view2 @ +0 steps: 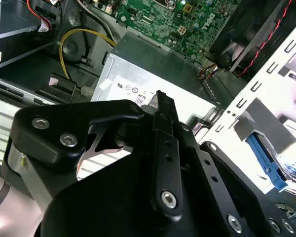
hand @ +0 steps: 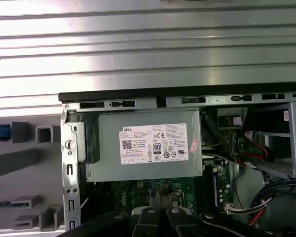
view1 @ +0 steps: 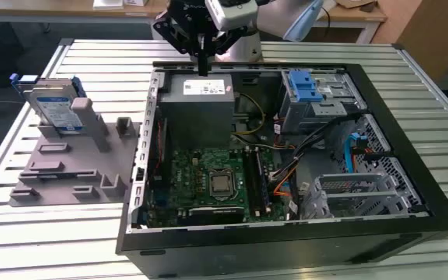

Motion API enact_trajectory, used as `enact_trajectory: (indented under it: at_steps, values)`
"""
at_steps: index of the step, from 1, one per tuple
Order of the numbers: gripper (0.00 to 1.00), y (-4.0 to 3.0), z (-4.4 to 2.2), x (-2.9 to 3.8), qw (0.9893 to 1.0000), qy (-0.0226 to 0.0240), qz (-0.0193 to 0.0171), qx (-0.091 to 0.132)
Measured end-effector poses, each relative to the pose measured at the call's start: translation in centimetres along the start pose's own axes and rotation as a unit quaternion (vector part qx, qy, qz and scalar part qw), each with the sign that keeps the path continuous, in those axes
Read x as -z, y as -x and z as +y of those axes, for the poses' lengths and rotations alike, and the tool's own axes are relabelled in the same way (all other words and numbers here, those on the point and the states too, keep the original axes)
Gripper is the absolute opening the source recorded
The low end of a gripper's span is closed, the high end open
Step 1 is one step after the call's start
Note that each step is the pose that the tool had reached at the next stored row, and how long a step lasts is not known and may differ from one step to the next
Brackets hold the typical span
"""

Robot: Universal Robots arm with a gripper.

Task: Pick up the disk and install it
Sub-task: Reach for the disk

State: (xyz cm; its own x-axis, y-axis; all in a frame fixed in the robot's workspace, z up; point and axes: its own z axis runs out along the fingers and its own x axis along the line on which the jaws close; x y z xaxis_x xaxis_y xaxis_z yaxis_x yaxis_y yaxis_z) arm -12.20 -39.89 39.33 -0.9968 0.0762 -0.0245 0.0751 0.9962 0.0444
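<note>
The disk (view1: 56,109), a silver hard drive with a white-and-blue label and a blue carrier frame, stands on edge in a grey holder (view1: 72,160) on the slatted table, at the exterior view's left. My gripper (view1: 202,67) hangs over the far rim of the open computer case (view1: 286,248), just above the grey power supply box (view1: 200,105), well to the right of the disk. Its black fingers are pressed together with nothing between them; both wrist views show the gripper (view2: 160,96) (hand: 163,196) above the power supply (hand: 145,145).
Inside the case lie a green motherboard (view1: 208,178), a blue ribbed latch (view1: 305,87) on a metal bay, a metal drive cage (view1: 360,195) and loose cables (view1: 286,175). The case walls stand high around the parts. Slatted table (view1: 68,239) surrounds the case.
</note>
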Motion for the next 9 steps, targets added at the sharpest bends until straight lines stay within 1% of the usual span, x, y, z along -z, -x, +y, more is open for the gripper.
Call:
enact_trajectory:
  at_steps: [9]
  values:
    - [0.11, 0.00, 0.00, 0.00, 1.0000, 0.0000, 0.0000, 0.000]
